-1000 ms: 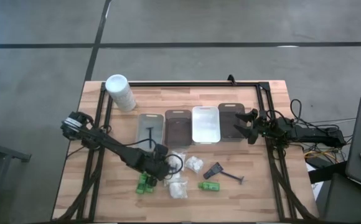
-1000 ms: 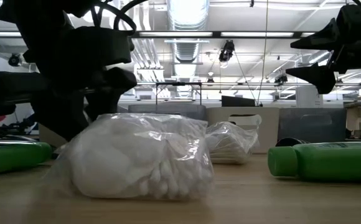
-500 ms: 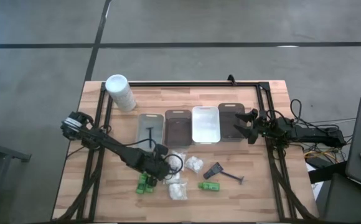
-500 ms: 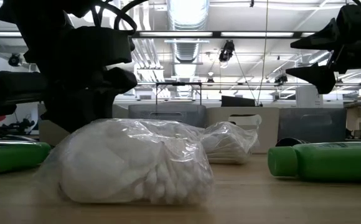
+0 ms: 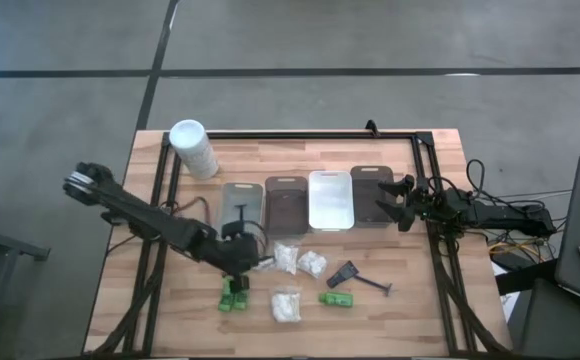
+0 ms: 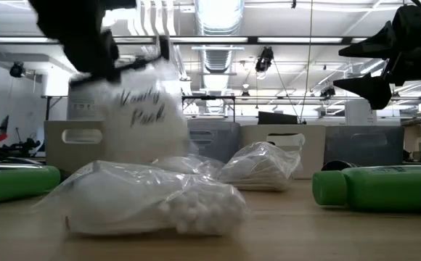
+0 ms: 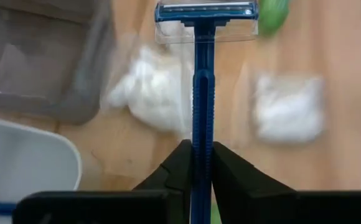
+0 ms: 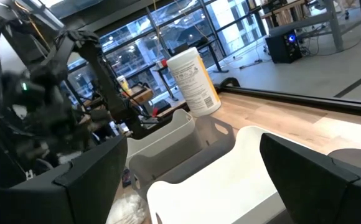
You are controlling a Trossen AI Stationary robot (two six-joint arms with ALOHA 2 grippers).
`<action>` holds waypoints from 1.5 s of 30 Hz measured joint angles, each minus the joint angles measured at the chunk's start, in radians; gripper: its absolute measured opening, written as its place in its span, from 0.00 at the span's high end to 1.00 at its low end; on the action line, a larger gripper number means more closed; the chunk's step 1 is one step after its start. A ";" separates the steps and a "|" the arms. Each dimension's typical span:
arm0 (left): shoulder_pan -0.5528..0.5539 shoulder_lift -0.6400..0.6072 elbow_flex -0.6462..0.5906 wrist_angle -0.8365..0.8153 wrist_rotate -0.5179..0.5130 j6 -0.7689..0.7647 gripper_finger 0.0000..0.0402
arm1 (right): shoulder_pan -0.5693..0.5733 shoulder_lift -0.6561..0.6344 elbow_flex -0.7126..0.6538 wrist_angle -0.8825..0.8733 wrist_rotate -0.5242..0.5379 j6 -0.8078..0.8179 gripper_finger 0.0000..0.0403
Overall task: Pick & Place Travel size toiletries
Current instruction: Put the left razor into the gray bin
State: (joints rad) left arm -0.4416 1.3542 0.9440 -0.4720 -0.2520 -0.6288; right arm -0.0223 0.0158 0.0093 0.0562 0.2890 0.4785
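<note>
My left gripper (image 5: 248, 256) is over the table's middle near part, shut on a blue razor (image 7: 203, 87). Under it lie white crinkly packets (image 5: 287, 258) (image 5: 313, 263) (image 5: 286, 304), green bottles (image 5: 235, 293) (image 5: 336, 298), a short black tube (image 5: 344, 272) and a dark razor (image 5: 375, 287), all flat on the wood. In the low view a blurred white packet printed "Vanity Pack" (image 6: 141, 109) shows just below my left gripper (image 6: 87, 40); I cannot tell whether the gripper touches it. My right gripper (image 5: 400, 200) waits open beside the rightmost tray. My left gripper pinches the blue razor's handle (image 7: 202, 127) between its two fingers, which lie along the handle. The head with its clear cap (image 7: 205, 12) points away from the wrist. The razor is lifted clear above the packets and the wood.
Four trays stand in a row across the middle: grey (image 5: 232, 222) with a thin dark razor in it, brown (image 5: 286, 203), white (image 5: 330, 199) and dark brown (image 5: 372, 195). A tall white cylindrical container (image 5: 193, 148) stands at the far left corner. A black frame runs along the far edge.
My left gripper has risen off the pile of packets, carrying the razor up. The arm's elbow has swung out to the left. In the low view the front packet has sagged flatter where the gripper stood.
</note>
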 joint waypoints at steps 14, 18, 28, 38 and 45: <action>-0.055 0.136 -0.002 0.033 0.142 -0.044 0.90 | 0.000 0.000 0.000 0.000 0.000 0.000 0.10; -0.061 0.222 0.000 0.065 0.186 -0.059 0.81 | 0.000 0.000 0.000 0.000 0.000 0.000 0.10; -0.070 0.355 0.002 0.154 0.190 -0.061 0.71 | 0.000 0.000 0.000 0.000 0.000 0.000 0.10; -0.098 0.369 0.004 0.158 0.232 -0.039 0.73 | 0.000 0.000 0.000 0.000 0.000 0.000 0.10; -0.107 0.232 0.012 0.157 0.285 0.007 0.86 | 0.000 0.000 0.000 0.000 0.000 0.000 0.10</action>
State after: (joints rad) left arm -0.5488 1.5863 0.9555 -0.3151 0.0335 -0.6216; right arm -0.0223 0.0154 0.0093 0.0560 0.2887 0.4785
